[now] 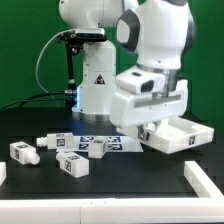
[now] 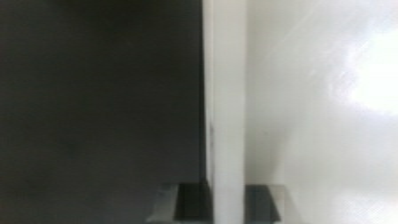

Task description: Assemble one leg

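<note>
Several small white legs with black-and-white tags lie on the black table at the exterior view's left: one point(image 1: 25, 152), one point(image 1: 72, 165), another point(image 1: 50, 141), and more near the marker board. None is held. My gripper point(image 1: 152, 128) is down at the left edge of the large flat white panel point(image 1: 187, 133). In the wrist view the panel's raised rim point(image 2: 224, 100) runs straight between my two dark fingertips point(image 2: 191, 203), which sit against either side of it. My gripper point(image 2: 226, 205) is shut on that rim. The panel's flat face point(image 2: 329, 120) fills one side, the black table the other.
The marker board point(image 1: 118, 144) lies flat behind the legs, in front of the robot base point(image 1: 95, 85). A white L-shaped rail point(image 1: 205, 185) stands at the table's front right, and a white piece point(image 1: 3, 172) at the front left edge.
</note>
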Controlling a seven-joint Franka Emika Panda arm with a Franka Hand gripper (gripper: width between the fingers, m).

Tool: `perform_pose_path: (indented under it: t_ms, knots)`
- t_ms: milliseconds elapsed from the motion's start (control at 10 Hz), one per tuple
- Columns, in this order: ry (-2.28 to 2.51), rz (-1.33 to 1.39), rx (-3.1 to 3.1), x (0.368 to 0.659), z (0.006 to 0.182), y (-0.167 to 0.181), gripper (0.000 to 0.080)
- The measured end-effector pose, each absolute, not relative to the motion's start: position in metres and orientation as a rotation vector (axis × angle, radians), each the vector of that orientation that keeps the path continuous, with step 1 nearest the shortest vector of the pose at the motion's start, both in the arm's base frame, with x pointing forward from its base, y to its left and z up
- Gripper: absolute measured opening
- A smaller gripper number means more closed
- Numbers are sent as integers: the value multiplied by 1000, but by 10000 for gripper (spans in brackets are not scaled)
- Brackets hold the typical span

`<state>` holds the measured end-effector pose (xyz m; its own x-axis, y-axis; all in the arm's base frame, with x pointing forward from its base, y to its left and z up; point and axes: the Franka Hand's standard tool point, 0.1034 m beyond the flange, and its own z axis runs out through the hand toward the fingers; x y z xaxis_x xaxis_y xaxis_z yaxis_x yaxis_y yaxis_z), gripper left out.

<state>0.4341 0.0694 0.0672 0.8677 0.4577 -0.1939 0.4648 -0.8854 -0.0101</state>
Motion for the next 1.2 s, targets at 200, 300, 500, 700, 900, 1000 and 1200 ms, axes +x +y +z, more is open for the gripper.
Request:
perform_pose_path:
  t_ms: [200, 300, 500, 700, 900, 1000, 1200]
  knots:
    - [646, -268, 3020, 446, 89, 43, 54]
    - [654, -274, 3018, 443, 85, 45, 54]
    - [657, -281, 3017, 442, 83, 46, 54]
    - [607, -352, 3035, 449, 85, 27, 54]
    - [371, -380, 3074, 487, 118, -7, 54]
    - [289, -407, 3087, 495, 121, -19, 54]
    - [310, -406, 3085, 493, 116, -13, 54]
